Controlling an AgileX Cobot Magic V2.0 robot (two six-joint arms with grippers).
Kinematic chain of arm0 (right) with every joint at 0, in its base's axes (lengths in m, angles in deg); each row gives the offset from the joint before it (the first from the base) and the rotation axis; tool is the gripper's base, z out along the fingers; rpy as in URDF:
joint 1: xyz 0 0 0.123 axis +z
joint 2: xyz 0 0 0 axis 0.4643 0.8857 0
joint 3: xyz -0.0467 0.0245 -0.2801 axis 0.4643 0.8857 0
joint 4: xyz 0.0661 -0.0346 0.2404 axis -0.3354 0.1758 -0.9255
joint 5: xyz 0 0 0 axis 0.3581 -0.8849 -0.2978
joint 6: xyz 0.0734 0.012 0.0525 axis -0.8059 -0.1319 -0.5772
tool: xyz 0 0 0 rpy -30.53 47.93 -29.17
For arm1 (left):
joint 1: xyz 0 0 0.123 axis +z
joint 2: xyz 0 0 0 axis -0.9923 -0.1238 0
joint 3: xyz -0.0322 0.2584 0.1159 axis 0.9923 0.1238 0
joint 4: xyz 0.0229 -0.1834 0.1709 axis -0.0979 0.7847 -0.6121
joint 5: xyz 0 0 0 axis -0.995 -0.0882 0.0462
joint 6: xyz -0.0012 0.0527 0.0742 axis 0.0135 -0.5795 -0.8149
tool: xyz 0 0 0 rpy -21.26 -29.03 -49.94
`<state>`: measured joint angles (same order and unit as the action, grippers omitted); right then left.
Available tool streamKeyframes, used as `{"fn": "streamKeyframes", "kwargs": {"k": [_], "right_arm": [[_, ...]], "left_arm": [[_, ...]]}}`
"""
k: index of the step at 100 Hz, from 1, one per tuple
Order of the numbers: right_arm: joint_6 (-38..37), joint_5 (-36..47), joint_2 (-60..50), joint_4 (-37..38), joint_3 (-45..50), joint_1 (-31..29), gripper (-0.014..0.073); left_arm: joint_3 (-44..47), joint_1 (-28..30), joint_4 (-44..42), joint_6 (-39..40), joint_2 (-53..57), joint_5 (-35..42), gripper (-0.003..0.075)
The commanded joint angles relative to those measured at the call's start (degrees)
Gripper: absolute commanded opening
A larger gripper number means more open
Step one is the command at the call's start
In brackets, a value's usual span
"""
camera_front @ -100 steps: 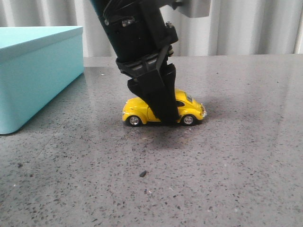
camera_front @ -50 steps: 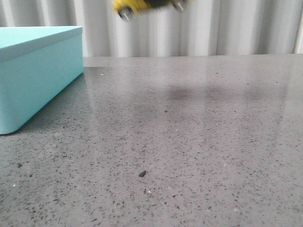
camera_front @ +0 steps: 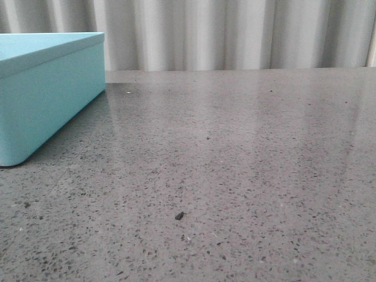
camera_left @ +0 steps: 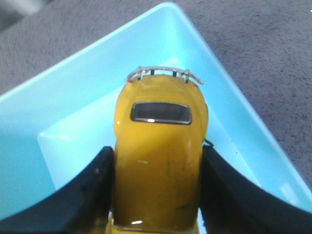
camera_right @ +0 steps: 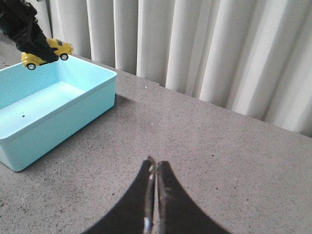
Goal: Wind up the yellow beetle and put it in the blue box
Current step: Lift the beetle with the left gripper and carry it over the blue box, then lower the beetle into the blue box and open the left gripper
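— Status of left tool (camera_left: 156, 195)?
— Clamped on the yellow beetle (camera_left: 158, 161), black fingers (camera_left: 85, 195) pressed against both flanks. Also seen small from the right wrist, toy (camera_right: 47, 53) gripped in the dark tool (camera_right: 30, 43).

— Location of the beetle?
— Held in the air over the blue box (camera_left: 63, 112), above its open interior, not touching floor or walls. Rear window and chrome bumper visible in the left wrist view. From the right wrist, suspended near the box's far rim.

— Blue box condition?
— Open-topped, turquoise, rounded corners; resting on the grey speckled surface (camera_front: 235, 164) at the left of the front view (camera_front: 47, 94). Inside (camera_right: 53, 102) bare except one tiny dark speck on the floor.

— Right tool (camera_right: 155, 195)?
— Fingers pressed together, nothing between them; hanging above the surface, well apart from the box.

— Anything else on the surface?
— One small dark crumb (camera_front: 179, 215) toward the near edge. Pale pleated curtain (camera_right: 219, 53) behind the far edge. Neither arm visible in the front view.
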<state>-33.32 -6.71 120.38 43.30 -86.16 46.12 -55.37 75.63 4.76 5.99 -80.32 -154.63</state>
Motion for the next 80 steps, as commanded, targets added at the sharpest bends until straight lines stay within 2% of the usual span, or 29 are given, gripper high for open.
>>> {"fn": "streamKeyframes", "kwargs": {"k": [1, 31, 42, 49, 61, 66, 71, 80], "right_arm": [[0.73, 4.44, 0.18, -0.57, -0.33, 0.08, -0.0041], [0.73, 4.80, 0.18, -0.60, 0.52, 0.08, -0.0041], [0.73, 4.45, 0.18, -0.60, 0.52, 0.08, -0.0041], [0.73, 4.23, 0.18, -0.60, 0.52, 0.08, -0.0041], [0.73, 4.23, 0.18, -0.60, 0.52, 0.08, -0.0041], [0.73, 4.23, 0.18, -0.60, 0.52, 0.08, -0.0041], [0.73, 4.23, 0.18, -0.60, 0.52, 0.08, -0.0041], [0.73, 4.37, 0.18, -0.60, 0.52, 0.08, -0.0041]], "left_arm": [[-0.63, 1.64, 4.66, 1.06, -0.03, 2.87, 0.0043], [6.75, 1.77, 2.50, 1.06, -6.68, 1.60, 0.0044], [9.85, 1.89, 0.30, 1.43, -7.23, 1.84, 0.0080], [11.46, 1.99, -0.13, 2.14, -7.36, 2.06, 0.0173], [13.66, 1.99, -0.37, 2.96, -7.37, 3.28, 0.0445], [13.76, 1.99, -0.37, 3.21, -7.37, 3.28, 0.0520], [13.76, 1.99, 0.00, 4.06, -7.22, 3.66, 0.0559], [13.45, 2.35, 3.49, 4.07, -6.35, 3.88, 0.0561]]}}
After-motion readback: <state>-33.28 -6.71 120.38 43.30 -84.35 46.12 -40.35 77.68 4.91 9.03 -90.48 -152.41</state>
